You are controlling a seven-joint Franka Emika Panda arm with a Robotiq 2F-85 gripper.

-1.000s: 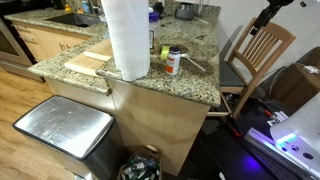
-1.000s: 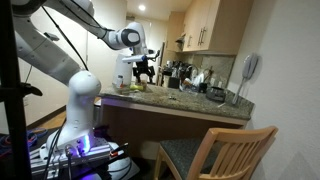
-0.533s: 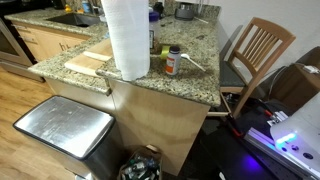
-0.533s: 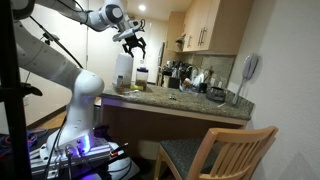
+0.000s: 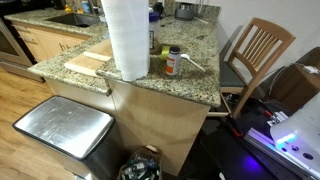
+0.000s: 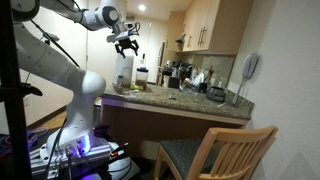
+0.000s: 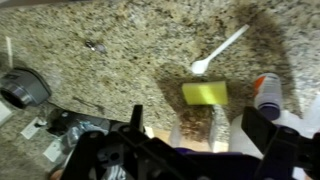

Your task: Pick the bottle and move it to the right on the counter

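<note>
The bottle, small and white with an orange-red band and a dark cap, stands upright on the granite counter just beside the tall paper-towel roll. In the wrist view the bottle shows at the right edge. My gripper hangs high above the counter, well clear of the bottle. In the wrist view the gripper is open and empty, with its dark fingers spread wide over the counter.
A white plastic spoon and a yellow-green sponge lie near the bottle. A pale cutting board lies beside the roll. A wooden chair stands past the counter's end, and a steel bin stands below it. Appliances line the back wall.
My gripper has risen from partway above the counter to high over it and shifted sideways, away from the appliances. The bottle has not moved.
</note>
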